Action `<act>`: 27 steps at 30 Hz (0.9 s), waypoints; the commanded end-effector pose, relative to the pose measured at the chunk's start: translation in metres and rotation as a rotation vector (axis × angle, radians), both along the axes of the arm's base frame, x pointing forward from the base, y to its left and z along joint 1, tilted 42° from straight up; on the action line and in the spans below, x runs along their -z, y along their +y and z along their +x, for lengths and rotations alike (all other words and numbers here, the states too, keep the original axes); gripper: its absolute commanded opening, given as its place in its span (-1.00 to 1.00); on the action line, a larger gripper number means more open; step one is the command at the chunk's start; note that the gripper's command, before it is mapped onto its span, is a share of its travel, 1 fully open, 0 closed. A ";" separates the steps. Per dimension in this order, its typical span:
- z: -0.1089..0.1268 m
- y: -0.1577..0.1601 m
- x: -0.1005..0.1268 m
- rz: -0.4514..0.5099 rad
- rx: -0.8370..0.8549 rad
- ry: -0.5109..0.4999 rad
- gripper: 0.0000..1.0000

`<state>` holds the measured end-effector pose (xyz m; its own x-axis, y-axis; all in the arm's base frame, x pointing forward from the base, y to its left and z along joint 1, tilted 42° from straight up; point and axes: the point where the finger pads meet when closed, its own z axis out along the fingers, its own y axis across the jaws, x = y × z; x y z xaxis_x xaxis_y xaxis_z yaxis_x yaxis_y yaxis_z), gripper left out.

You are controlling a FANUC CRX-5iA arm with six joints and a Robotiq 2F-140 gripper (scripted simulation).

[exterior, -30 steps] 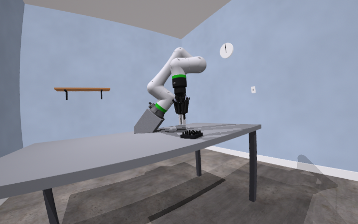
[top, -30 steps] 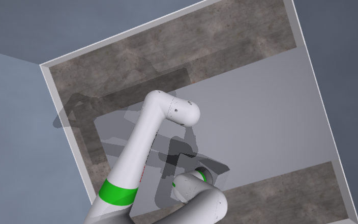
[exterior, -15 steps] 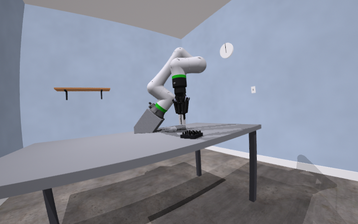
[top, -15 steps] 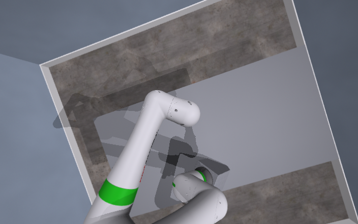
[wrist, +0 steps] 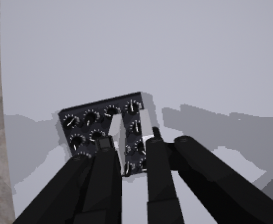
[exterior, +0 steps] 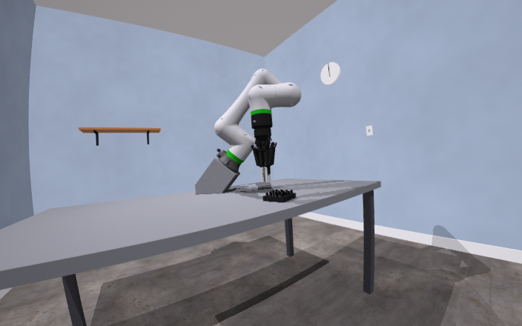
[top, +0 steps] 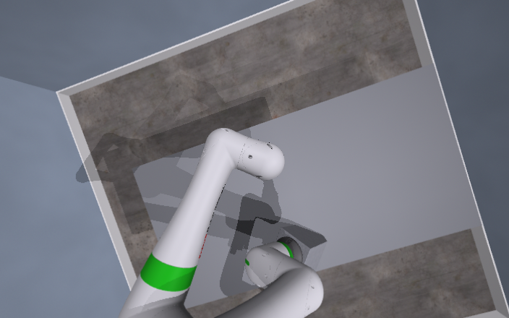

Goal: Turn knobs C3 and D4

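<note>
Knob box (exterior: 279, 195) on counter (exterior: 133, 218), standing flat near the far right end, just in front of the arm's wedge pedestal (exterior: 210, 182). Not visible in top view, hidden under the arm.

Exterior view, left to right:
- Wall shelf (exterior: 119, 130) at 9 o'clock of the arm, on the back wall.
- Pedestal on counter, white arm (exterior: 234, 117) with green bands rising from it, folded back over itself.
- Gripper (exterior: 265, 177) pointing straight down, hanging above the counter just behind the knob box, not touching it.
- Round wall clock (exterior: 330, 73) at 1 o'clock of the arm, small wall plate (exterior: 369, 130) further right.

Wrist view, left to right:
- Floor strip along the left edge, counter filling the rest.
- Knob box (wrist: 87, 125) at 11 o'clock of the jaws, tilted in frame, black with white-lined knobs in rows. Knob names and pointer positions too blurred to read.
- Two black fingers overlapping the near right part of the box in frame; narrow strip of box and counter showing between them.

Jaws nearly closed, narrow gap, nothing between them. Tips well above knob height in exterior view. C3 and D4 not identifiable at this resolution.
</note>
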<state>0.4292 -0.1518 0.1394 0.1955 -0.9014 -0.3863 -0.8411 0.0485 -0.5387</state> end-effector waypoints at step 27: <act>0.015 0.013 0.023 0.000 0.000 0.000 -0.77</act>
